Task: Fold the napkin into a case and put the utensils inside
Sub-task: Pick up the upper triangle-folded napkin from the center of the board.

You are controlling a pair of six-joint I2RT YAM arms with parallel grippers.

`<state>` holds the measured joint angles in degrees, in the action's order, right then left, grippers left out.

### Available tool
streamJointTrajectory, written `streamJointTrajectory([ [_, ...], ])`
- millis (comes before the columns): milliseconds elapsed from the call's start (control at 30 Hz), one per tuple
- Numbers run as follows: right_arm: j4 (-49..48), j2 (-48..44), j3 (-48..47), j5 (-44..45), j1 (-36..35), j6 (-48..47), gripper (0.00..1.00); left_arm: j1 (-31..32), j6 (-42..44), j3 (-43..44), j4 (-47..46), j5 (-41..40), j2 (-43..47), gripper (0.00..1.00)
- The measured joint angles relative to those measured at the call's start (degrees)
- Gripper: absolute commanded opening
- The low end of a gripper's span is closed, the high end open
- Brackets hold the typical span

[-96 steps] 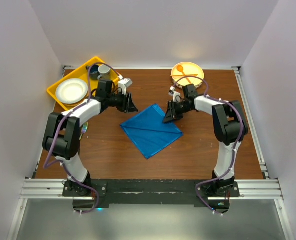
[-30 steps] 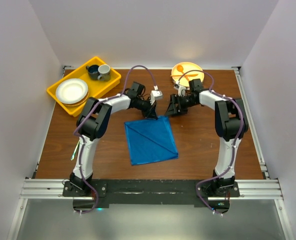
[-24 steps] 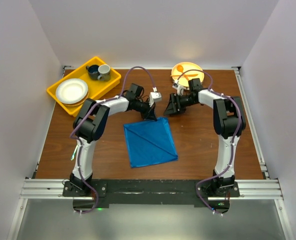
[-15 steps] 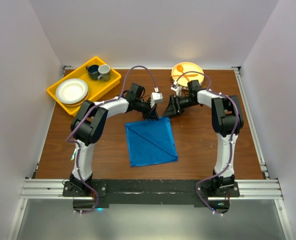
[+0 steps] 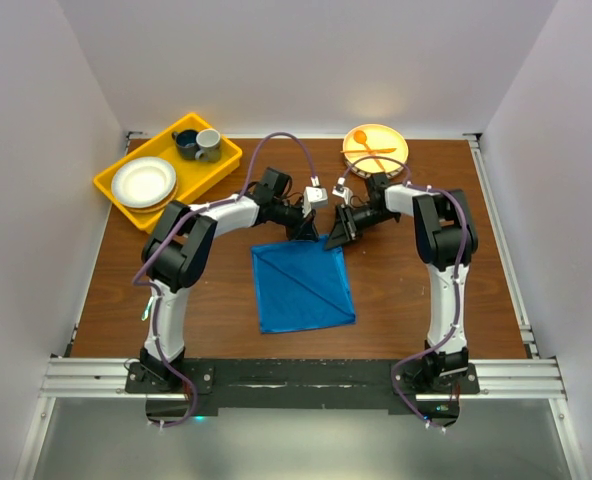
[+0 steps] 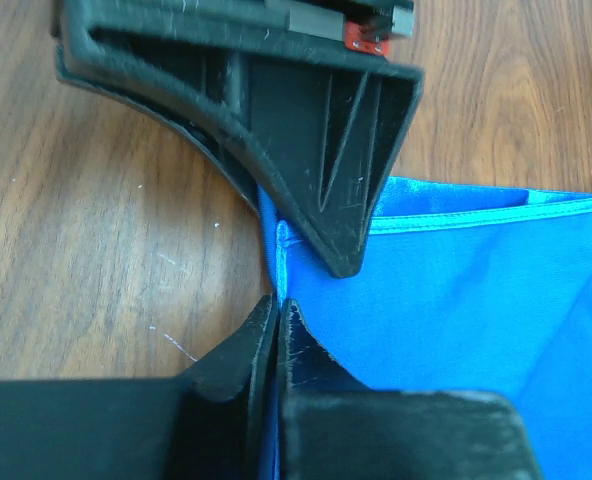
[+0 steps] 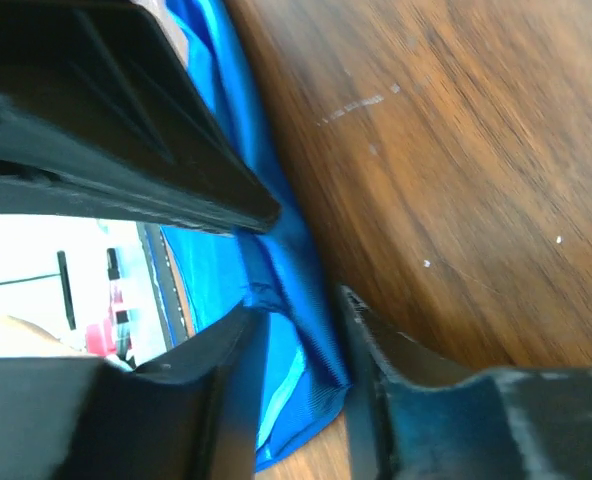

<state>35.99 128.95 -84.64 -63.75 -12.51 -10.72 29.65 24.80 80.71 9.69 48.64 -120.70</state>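
Observation:
The bright blue napkin (image 5: 301, 285) lies flat as a square with a diagonal crease in the middle of the table. My left gripper (image 5: 306, 232) is shut on its far edge, and the left wrist view shows the jaws (image 6: 276, 305) pinched on the cloth (image 6: 456, 300). My right gripper (image 5: 336, 236) is open beside it, and its jaws (image 7: 301, 330) straddle the far right corner of the napkin (image 7: 286, 250). The two grippers almost touch. A slim greenish utensil (image 5: 147, 303) shows at the left, mostly hidden by the left arm.
A yellow tray (image 5: 116, 195) at the back left holds a white plate (image 5: 143, 182) and two cups (image 5: 198, 143). An orange plate (image 5: 391, 140) with an orange plastic spoon and fork stands at the back, just behind the right gripper.
The napkin has turned from a diamond to a square. The left gripper has moved to its far edge. In the last second the right gripper slid down-left onto the corner, and the left barely moved.

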Motion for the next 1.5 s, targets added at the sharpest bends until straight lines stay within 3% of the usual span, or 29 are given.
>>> streamJointTrajectory([
  [100,0.5,0.5,0.0,0.7,-0.1,-0.3,0.14,0.0,0.5,0.0,0.1,0.0,0.0,0.45],
  [200,0.7,0.5,0.0,1.5,-0.1,-0.8,0.01,-0.4,0.7,-0.4,1.3,-0.2,0.9,0.58],
  [333,1.1,0.1,0.0,2.8,-0.4,-2.1,0.00,-4.2,2.1,-1.9,6.0,1.8,4.7,0.67],
  [500,2.2,-4.1,0.7,4.9,-2.2,-6.2,0.00,-15.5,10.0,-2.0,16.5,3.4,8.9,0.82],
  [600,2.5,-9.0,1.3,6.3,-4.2,-9.4,0.00,-19.1,14.1,-1.8,22.8,3.4,8.9,0.85],
  [767,2.7,-16.4,1.9,8.4,-7.3,-14.8,0.00,-18.6,19.4,-1.8,29.7,4.5,8.2,0.93],
  [900,3.3,-18.6,2.1,9.1,-8.2,-17.7,0.00,-18.1,22.1,-1.8,32.2,5.9,6.6,0.91],
  [1133,4.8,-18.9,3.1,9.8,-8.3,-21.4,0.00,-18.2,24.7,-1.9,32.8,6.3,4.7,0.79],
  [1333,6.9,-19.2,3.3,9.8,-8.3,-24.4,0.00,-18.4,26.6,-3.4,31.5,6.3,4.3,0.82],
  [1500,8.2,-20.5,3.4,9.6,-8.3,-25.9,0.00,-18.4,27.2,-3.3,30.1,6.9,3.4,0.90],
])
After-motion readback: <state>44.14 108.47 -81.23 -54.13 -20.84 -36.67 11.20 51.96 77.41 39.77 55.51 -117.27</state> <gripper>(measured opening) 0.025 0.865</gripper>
